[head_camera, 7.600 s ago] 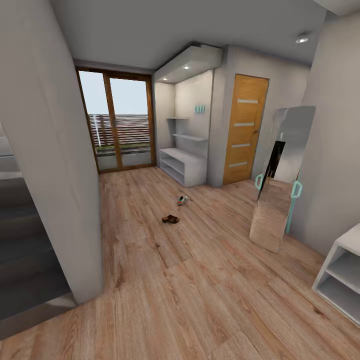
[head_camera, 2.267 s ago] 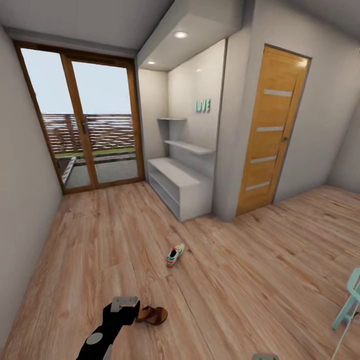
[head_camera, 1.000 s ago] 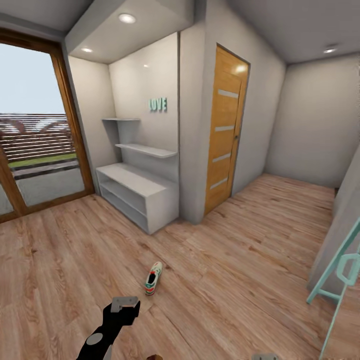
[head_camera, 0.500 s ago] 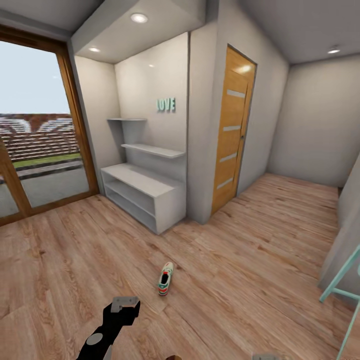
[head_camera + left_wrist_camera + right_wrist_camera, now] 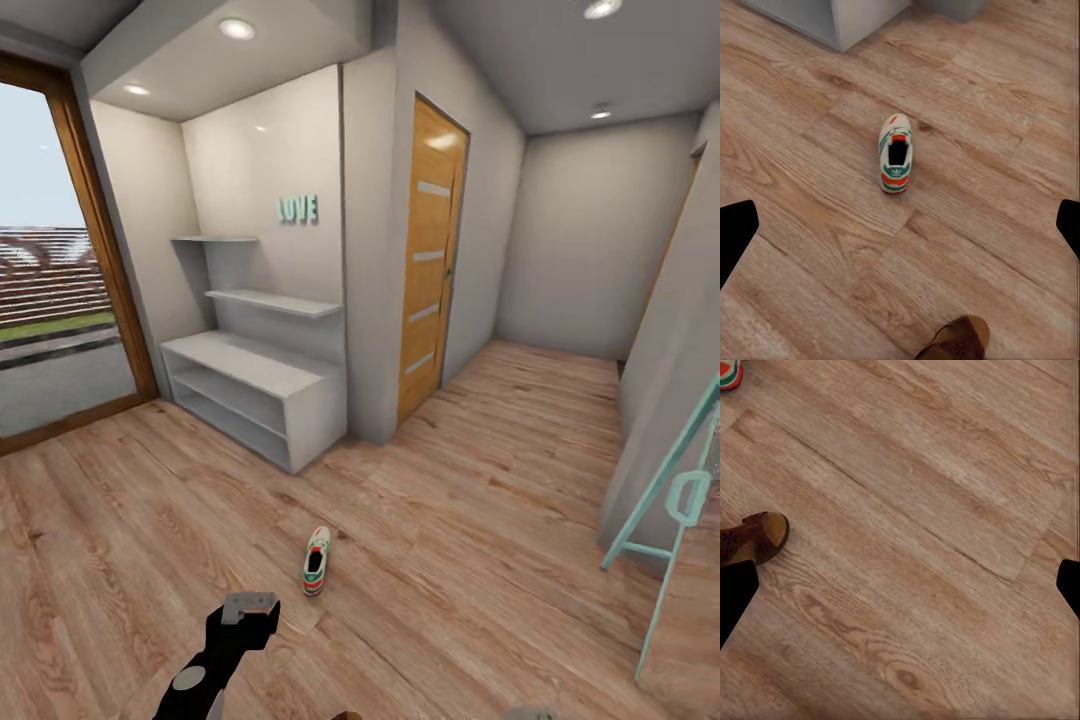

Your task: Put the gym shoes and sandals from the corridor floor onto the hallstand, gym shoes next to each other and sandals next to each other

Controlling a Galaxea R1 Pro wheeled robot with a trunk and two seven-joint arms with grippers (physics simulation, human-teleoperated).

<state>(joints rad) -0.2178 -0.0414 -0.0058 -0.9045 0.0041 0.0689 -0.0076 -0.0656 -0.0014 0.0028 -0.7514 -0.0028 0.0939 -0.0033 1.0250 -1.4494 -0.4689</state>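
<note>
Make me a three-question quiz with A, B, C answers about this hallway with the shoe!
1. Where is the sneaker?
A. on the floor
B. on the shoe rack
C. on a wall shelf

2. What colour are the letters on the wall?
A. red
B. teal
C. black

3. What is the left gripper doing?
A. holding the sneaker
B. holding a sandal
C. open, holding nothing

Answers:
1 A, it lies on the wood floor, well short of the shoe rack.
2 B, they show teal against the pale wall.
3 C, its fingers sit wide apart above the sneaker.
</note>
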